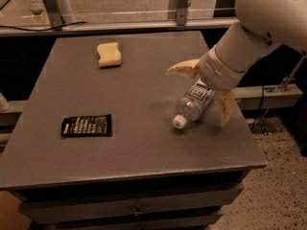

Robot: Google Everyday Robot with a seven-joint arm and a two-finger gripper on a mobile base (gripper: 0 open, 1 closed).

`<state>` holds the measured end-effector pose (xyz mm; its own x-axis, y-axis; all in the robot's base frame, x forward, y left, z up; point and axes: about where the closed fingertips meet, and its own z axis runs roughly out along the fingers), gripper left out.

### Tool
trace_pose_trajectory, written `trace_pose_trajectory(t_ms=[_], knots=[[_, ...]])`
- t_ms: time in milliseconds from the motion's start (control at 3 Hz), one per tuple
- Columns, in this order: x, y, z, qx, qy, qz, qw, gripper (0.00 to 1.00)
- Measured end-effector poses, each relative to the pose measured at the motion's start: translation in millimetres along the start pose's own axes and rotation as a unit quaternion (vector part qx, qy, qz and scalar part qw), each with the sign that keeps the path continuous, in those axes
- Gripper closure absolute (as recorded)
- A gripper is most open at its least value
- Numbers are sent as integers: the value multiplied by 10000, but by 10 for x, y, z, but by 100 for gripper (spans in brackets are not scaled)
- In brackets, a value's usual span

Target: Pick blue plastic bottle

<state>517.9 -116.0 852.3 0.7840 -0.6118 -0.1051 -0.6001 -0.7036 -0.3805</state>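
Note:
The blue plastic bottle (193,105) lies on its side on the right part of the grey table (129,143). Its white cap points toward the front left. Its white label end reaches under my wrist. My gripper (204,94) hangs over the bottle's label end. It is open, with one tan finger (181,69) behind the bottle and the other finger (226,107) to its right. The bottle lies between them, and I cannot tell if either finger touches it.
A yellow sponge (109,54) lies at the back of the table. A flat black packet (87,126) lies at the front left. The table's right edge is close to the bottle. A rail and glass panel run behind the table.

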Motion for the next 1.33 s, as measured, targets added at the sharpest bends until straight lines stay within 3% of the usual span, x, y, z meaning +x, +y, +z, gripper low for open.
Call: trace_pose_trajectory(t_ms=[333,667,1333], knots=[[34,-57,112,-178,414,-149,9989,0],[111,-79,151,-364,751,-165,9964,12],[209,-86,105,-584,1061,-12,9926,56]])
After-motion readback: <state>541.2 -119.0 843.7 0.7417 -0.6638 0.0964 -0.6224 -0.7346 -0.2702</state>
